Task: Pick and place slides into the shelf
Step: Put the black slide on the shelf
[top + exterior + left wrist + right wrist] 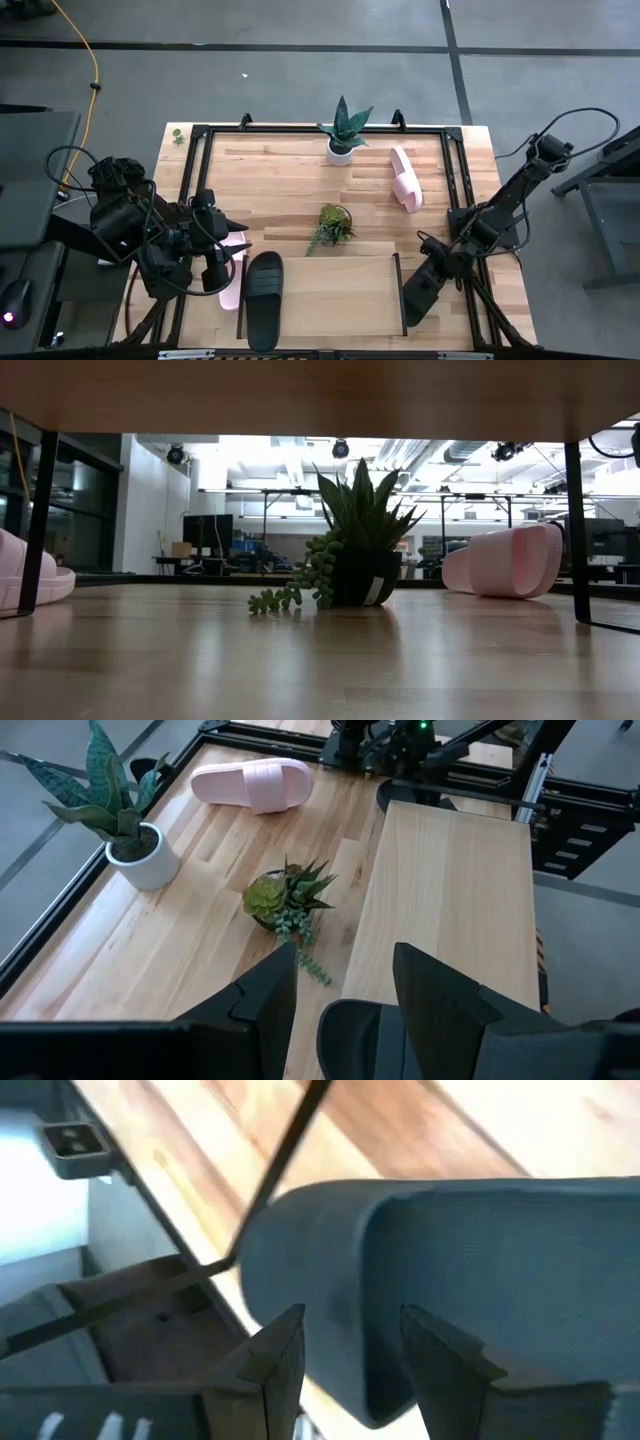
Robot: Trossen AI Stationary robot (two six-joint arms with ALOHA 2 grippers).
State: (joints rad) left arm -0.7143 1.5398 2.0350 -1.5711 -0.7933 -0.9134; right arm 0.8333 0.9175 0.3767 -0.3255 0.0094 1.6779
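Note:
One black slide (264, 298) lies flat on the left end of the light-wood shelf (330, 290). My left gripper (215, 265) is open just left of it; in the left wrist view the slide's end (350, 1032) shows below the gap of my left gripper (345, 995). A pink slide (233, 272) lies on the table outside the shelf's left panel, partly under that gripper. A second pink slide (405, 178) lies on its side at the far right. My right gripper (425, 280) is part open around the other black slide (470, 1260) beside the shelf's right panel (400, 290). My right gripper has the black slide's rounded end (345, 1350) between its two fingers. One finger (270, 1365) stands at the slide's outer edge and the other finger (445, 1365) lies over its body. The right wrist view shows the slide's edge between the part-open fingers.
A snake plant in a white pot (343, 135) stands at the far middle. A small succulent in a dark pot (332, 225) stands just beyond the shelf's far edge. The middle and right of the shelf board are bare. The table's black frame (190, 180) runs along its edges.

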